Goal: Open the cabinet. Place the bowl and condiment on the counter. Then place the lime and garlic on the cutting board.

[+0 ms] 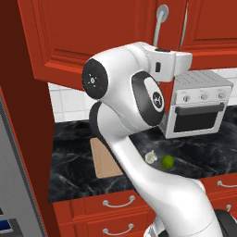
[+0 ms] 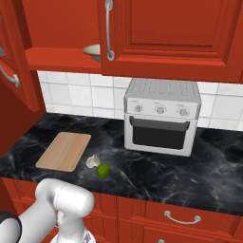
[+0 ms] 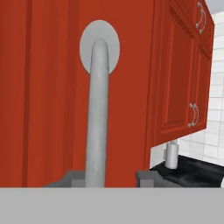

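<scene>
Red cabinets [image 2: 175, 33] hang above a black veined counter [image 2: 156, 171], with white tile [image 2: 85, 97] on the wall between them. One cabinet door [image 1: 92, 37] stands swung outward at the left in the left base view; in the right base view the shelf behind it is exposed and the bowl [image 2: 93, 51] sits on it, its right part hidden behind the closed door's edge. The condiment cannot be made out in any view. On the counter the cutting board [image 2: 63, 151] lies flat at the left, bare on top. Just off its right corner the garlic [image 2: 92, 161] and the lime [image 2: 103, 170] rest on the stone, close together and possibly touching, the lime nearer the front edge. A silver toaster oven [image 2: 161, 116] stands against the tile, well to the right of them. Red drawers [image 2: 180, 216] with small handles run below the counter. In the hand view the gripper [image 3: 106, 177] sits at a long curved silver handle [image 3: 97, 113] on a red door, a fingertip [image 3: 148, 176] on each side of the bar. The tips stand a little apart with the handle between them, and whether they press on it or merely flank it cannot be told. The arm [image 1: 139, 139] reaches up across the left base view toward the door.
</scene>
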Controlling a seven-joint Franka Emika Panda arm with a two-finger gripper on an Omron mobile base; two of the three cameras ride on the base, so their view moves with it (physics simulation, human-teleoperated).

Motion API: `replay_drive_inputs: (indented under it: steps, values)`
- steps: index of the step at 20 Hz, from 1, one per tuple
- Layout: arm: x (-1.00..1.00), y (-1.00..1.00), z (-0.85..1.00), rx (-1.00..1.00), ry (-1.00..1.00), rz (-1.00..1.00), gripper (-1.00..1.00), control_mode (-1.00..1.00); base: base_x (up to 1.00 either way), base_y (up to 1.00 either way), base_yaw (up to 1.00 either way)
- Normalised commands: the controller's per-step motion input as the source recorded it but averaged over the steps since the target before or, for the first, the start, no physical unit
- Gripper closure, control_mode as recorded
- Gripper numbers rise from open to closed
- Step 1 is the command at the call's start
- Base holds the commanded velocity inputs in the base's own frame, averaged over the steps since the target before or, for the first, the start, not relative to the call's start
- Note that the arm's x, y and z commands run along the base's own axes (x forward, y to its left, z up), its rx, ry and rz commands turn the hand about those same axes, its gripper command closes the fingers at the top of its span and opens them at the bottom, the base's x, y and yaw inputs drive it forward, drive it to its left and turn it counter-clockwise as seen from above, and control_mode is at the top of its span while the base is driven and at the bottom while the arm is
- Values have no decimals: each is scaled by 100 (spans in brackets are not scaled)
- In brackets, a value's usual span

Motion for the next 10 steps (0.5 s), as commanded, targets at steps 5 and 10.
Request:
replay_drive_inputs:
  steps: [5, 10]
  values:
    - [-20, 10, 8, 0, -1, 0, -100, -100, 0, 0, 0]
    - [-20, 17, 2, -2, 2, 0, -100, -100, 0, 0, 0]
